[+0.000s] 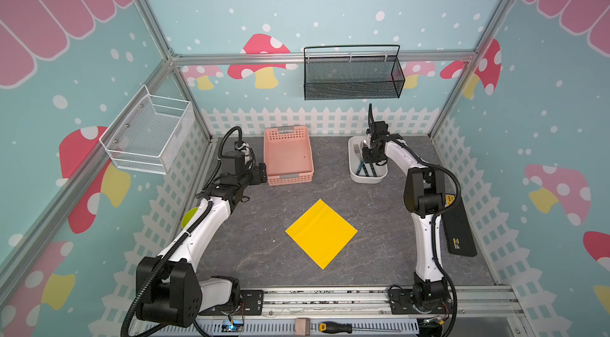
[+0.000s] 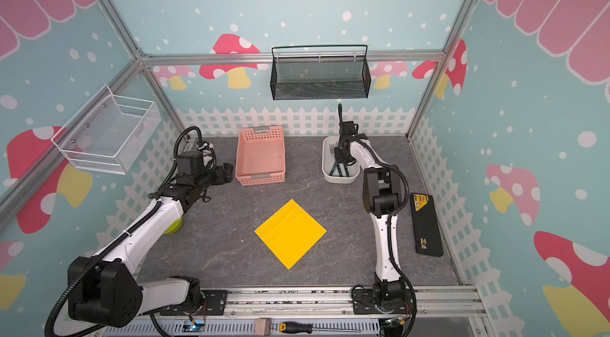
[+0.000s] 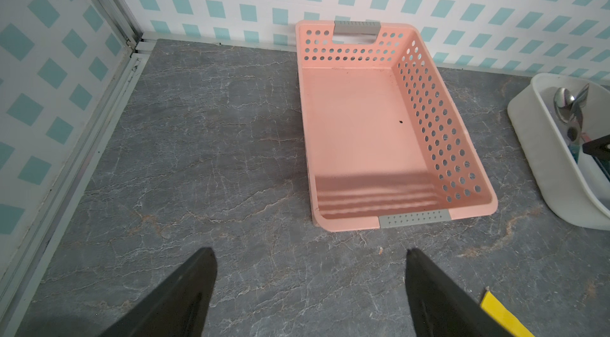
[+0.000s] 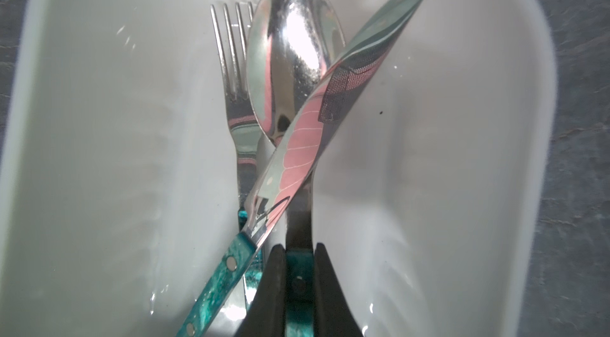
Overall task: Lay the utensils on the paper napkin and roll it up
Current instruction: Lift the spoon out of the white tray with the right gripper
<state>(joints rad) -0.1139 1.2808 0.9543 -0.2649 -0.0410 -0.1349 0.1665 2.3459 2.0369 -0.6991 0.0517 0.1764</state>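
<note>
Grey tabletop (image 1: 251,219), paper napkin (image 1: 321,234) flat at centre. Right gripper (image 4: 298,247) clamped on spoon (image 4: 290,54) handle in white tub (image 1: 366,179), upper right. Left gripper (image 3: 309,250) wide apart, empty.

Pink basket (image 1: 289,180), rear bench (image 1: 260,229). Right of it: white tub (image 1: 366,180). Left, nearer: green bowl (image 1: 188,217). Far right, nearer: black case (image 1: 459,234).

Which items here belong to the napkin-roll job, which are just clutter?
Job: spoon, fork, knife (in white tub, right pincer shut on spoon), yellow napkin.
Clutter: pink basket, green bowl, black case, screwdriver, white wire basket, black mesh basket.
</note>
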